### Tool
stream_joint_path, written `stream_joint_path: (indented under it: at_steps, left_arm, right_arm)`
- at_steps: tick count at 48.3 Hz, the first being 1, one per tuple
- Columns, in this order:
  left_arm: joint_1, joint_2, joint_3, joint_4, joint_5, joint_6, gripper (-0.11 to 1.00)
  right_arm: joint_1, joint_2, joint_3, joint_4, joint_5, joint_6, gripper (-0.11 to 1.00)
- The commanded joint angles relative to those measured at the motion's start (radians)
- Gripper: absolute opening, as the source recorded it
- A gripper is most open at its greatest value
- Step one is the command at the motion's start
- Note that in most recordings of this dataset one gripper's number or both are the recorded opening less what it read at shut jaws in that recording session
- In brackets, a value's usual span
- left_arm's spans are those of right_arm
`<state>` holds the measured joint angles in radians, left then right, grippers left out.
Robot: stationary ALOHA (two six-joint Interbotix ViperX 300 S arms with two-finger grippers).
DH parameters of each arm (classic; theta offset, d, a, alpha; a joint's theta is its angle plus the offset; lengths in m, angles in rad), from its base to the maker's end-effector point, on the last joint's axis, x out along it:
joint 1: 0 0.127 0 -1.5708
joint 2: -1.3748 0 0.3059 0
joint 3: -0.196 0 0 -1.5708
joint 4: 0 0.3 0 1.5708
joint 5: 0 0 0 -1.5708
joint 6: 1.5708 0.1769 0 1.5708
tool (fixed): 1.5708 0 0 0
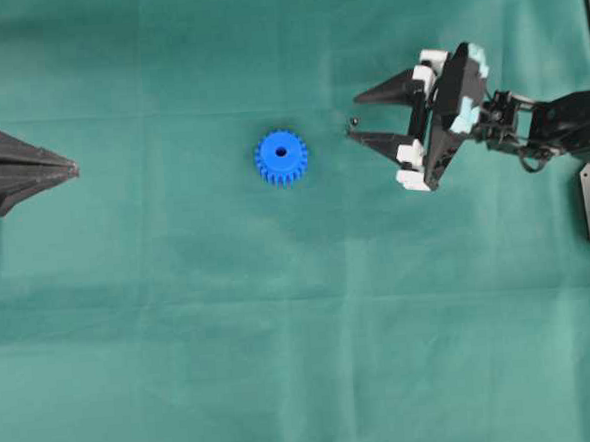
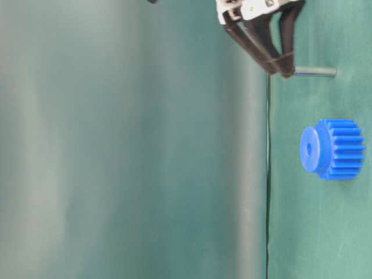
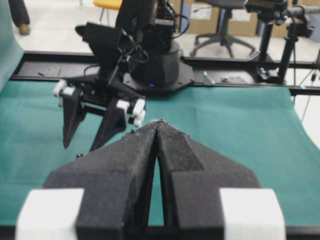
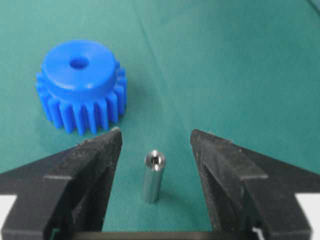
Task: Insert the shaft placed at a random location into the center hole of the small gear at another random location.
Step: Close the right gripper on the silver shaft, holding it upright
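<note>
The small gear [image 1: 281, 158], bright blue, lies flat on the green cloth with its hub up and the center hole [image 4: 78, 63] showing dark. The shaft [image 4: 152, 176], a short silver pin, stands upright on the cloth right of the gear [image 4: 80, 85]. My right gripper [image 4: 156, 135] is open around it, with a gap on each side of the pin and neither finger touching. From overhead the shaft [image 1: 352, 124] sits between the right gripper's [image 1: 355, 116] tips. My left gripper [image 3: 159, 121] is shut and empty at the far left [image 1: 71, 170]. It hides the gear in the left wrist view.
The green cloth [image 1: 284, 362] covers the whole table. The right arm's black base [image 3: 155, 70] stands at the table's far end in the left wrist view. Chairs and stands lie beyond the table.
</note>
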<state>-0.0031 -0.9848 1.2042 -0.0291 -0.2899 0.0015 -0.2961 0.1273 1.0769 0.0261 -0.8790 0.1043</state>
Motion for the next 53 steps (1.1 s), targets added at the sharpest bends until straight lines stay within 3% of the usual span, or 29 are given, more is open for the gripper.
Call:
stream_joint_path:
  at_steps: [1,21,28,38,53]
  left_arm:
    - [-0.002,0.0,-0.009,-0.003,-0.005,0.0,-0.01]
    - [-0.002,-0.005,-0.005,-0.003,-0.005,-0.003,-0.01]
    - [-0.002,-0.006,-0.005,-0.005,-0.005,-0.003,-0.01]
    - [-0.002,-0.009,-0.005,-0.003,-0.003,-0.005,-0.01]
    - [-0.002,-0.014,-0.005,-0.005,0.012,-0.006,-0.01]
  right_arm:
    - [-0.005,0.02,-0.017,0.002,-0.031,0.008,0.6]
    - [-0.005,0.054,-0.021,-0.002,-0.048,0.021,0.59]
    - [-0.005,0.055,-0.028,-0.003,-0.048,0.023,0.47]
    - [-0.005,0.058,-0.029,-0.006,-0.066,0.021,0.18]
    - [-0.003,0.057,-0.029,-0.008,-0.067,0.023,0.17]
